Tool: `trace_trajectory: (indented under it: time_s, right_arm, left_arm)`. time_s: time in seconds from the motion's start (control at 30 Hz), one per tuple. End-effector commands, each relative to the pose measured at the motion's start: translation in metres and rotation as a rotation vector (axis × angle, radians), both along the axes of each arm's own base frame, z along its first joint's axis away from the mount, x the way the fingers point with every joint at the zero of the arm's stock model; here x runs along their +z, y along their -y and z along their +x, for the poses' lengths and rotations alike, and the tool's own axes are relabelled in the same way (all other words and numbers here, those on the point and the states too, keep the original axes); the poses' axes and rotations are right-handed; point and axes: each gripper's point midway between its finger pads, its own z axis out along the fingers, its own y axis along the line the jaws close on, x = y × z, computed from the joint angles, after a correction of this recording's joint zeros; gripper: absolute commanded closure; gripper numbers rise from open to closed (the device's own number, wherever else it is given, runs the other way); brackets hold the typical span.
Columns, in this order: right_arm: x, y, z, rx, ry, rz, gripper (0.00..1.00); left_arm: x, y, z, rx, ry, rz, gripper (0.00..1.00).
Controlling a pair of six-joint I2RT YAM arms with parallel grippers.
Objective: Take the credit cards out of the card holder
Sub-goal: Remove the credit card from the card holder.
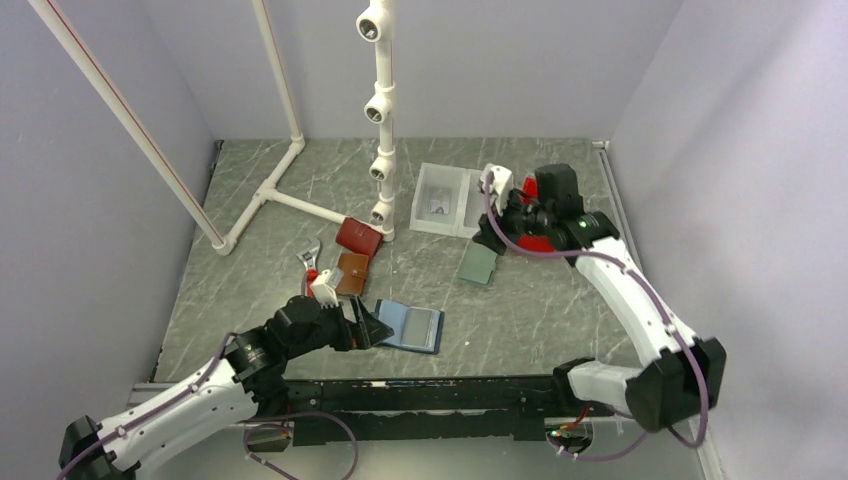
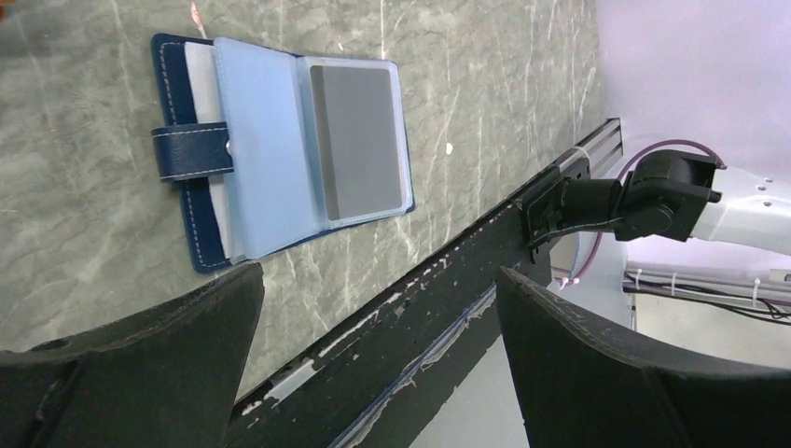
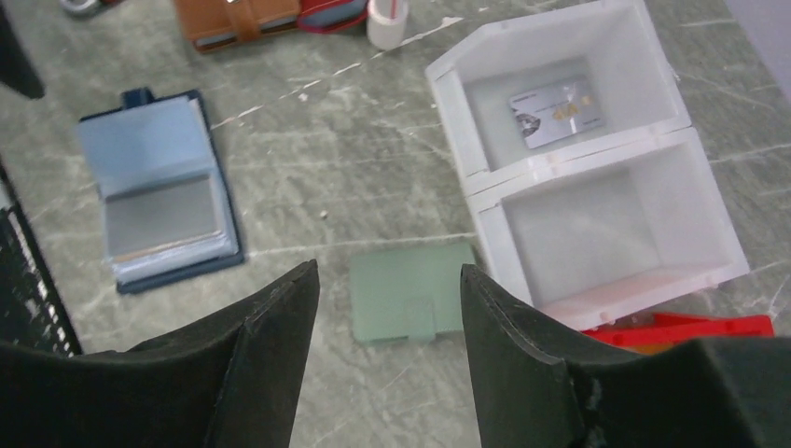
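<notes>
Card holder (image 1: 410,326) lies open flat on the table nr front edge, light-blue inside up. One pale card (image 3: 557,110) w/ printed picture sits in far compartment of white bin (image 3: 578,154). Grey pocket (image 2: 359,140) looks loaded, so prob. more cards to pull. L gripper (image 2: 381,299) is just beside the holder, jaws wide, empty. R gripper (image 3: 388,280) hangs above grey-green wallet (image 3: 410,317), half open, empty. Est. early stage.

brown wallet (image 3: 215,23) cut off at top edge, print on pale card (image 3: 557,112) unreadably small
</notes>
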Motion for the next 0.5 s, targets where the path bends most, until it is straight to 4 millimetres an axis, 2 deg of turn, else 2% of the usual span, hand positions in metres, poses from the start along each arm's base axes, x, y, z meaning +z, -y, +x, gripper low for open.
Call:
trace_trajectory:
  time_s: [0.0,0.1,0.23,0.47]
  right_arm:
    - [0.003,0.004,-0.037,0.098,0.044,0.063,0.39]
    - [-0.008,0.013,-0.056,0.115,0.052,0.137,0.34]
    - [-0.013,0.024,-0.071,0.114,0.062,0.198,0.31]
    - [-0.004,0.035,-0.071,0.090,0.083,0.228,0.30]
  left_arm:
    - [0.038,0.021,0.005,-0.044,0.044,-0.101,0.01]
    - [0.044,0.031,0.006,-0.069,0.035,-0.136,0.01]
    - [0.055,0.045,0.007,-0.104,0.037,-0.187,0.01]
    - [0.053,0.059,0.011,-0.151,0.006,-0.151,0.01]
